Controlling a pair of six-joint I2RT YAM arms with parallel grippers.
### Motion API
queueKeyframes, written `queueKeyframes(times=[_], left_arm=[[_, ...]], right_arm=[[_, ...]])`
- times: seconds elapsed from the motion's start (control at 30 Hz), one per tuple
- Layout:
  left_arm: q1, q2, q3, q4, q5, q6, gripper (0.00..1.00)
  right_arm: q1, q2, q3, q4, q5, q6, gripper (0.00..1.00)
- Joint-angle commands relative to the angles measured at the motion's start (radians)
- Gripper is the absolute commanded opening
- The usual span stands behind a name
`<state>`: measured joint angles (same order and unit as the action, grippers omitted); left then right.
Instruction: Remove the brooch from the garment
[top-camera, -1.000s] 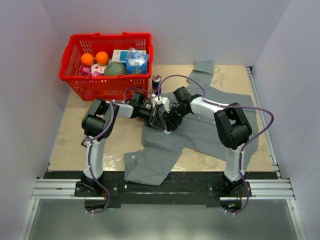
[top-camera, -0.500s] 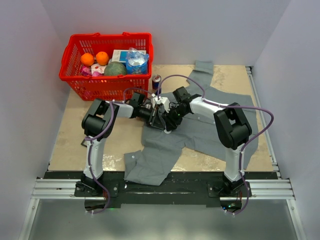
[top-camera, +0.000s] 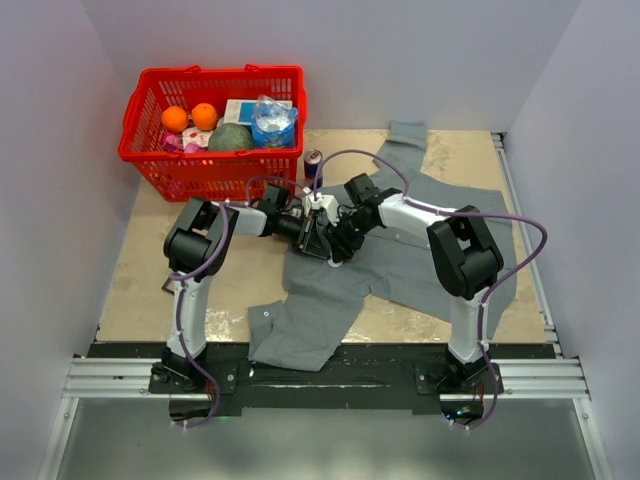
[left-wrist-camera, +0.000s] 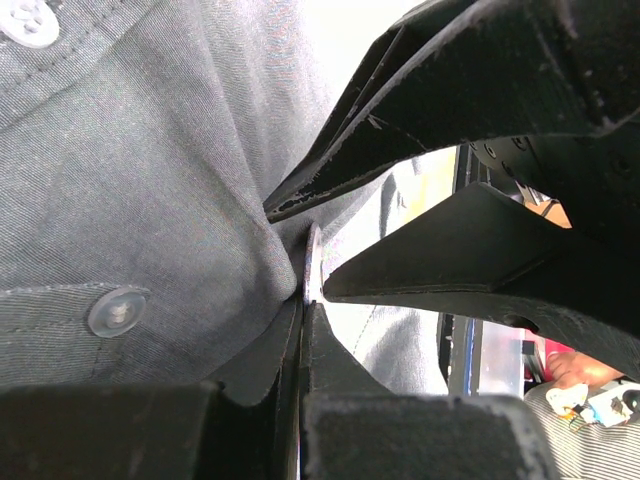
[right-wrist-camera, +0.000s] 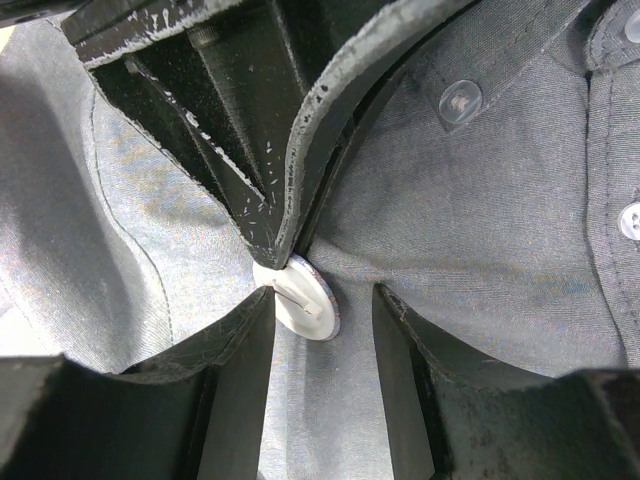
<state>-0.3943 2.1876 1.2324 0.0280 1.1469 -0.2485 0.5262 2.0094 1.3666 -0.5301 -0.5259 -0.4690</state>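
Note:
The garment (top-camera: 420, 260) is a grey button-up shirt spread over the table, and both grippers meet on its left half. The brooch (right-wrist-camera: 310, 300) shows its white back against the cloth (right-wrist-camera: 480, 260). In the left wrist view the brooch (left-wrist-camera: 313, 262) is a thin edge-on disc. My left gripper (left-wrist-camera: 302, 300) is shut on the disc's rim, its fingers (right-wrist-camera: 300, 150) reaching down from the top of the right wrist view. My right gripper (right-wrist-camera: 325, 300) is open and straddles the brooch; one tip touches the disc, the other stands apart. From above, the left gripper (top-camera: 320, 238) and right gripper (top-camera: 335, 245) only partly hide the brooch.
A red basket (top-camera: 215, 120) with oranges, a bottle and other items stands at the back left. A drink can (top-camera: 313, 163) stands just behind the grippers. Pale shirt buttons (right-wrist-camera: 460, 98) lie near the brooch. A small dark object (top-camera: 168, 288) lies by the left arm.

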Motion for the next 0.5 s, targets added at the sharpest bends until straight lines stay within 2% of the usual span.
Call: queueKeyframes(times=[0.0,0.47], left_arm=[[0.011,0.006,0.026,0.043,0.068,-0.026,0.0],[0.014,0.023,0.029,0.055,0.076,-0.041,0.0]], right_arm=[[0.009,0.038,-0.009,-0.034,0.092,-0.02,0.46],[0.009,0.003,-0.027,-0.048,0.069,-0.052,0.46]])
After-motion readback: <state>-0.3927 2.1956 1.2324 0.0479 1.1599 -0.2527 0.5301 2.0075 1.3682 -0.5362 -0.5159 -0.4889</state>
